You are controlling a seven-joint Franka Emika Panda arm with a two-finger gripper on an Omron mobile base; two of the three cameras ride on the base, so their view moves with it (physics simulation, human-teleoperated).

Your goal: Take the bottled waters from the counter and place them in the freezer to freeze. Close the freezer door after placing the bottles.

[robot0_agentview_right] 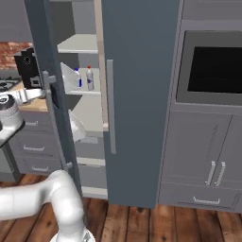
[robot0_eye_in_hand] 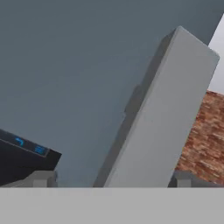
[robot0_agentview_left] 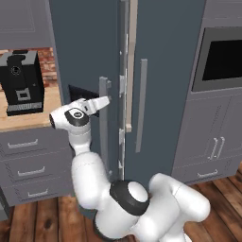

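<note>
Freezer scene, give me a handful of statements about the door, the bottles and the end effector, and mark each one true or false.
1. Both bottled waters stand on a shelf inside the freezer. True.
2. The freezer door is fully shut. False: it stands ajar, with the shelves visible past its edge.
3. The end effector has open jaws on either side of the door's bar handle. True.
4. One bottle lies on the counter. False: a black coffee machine stands there, no bottle.
5. The wall oven sits left of the freezer. False: it is to the right.
</note>
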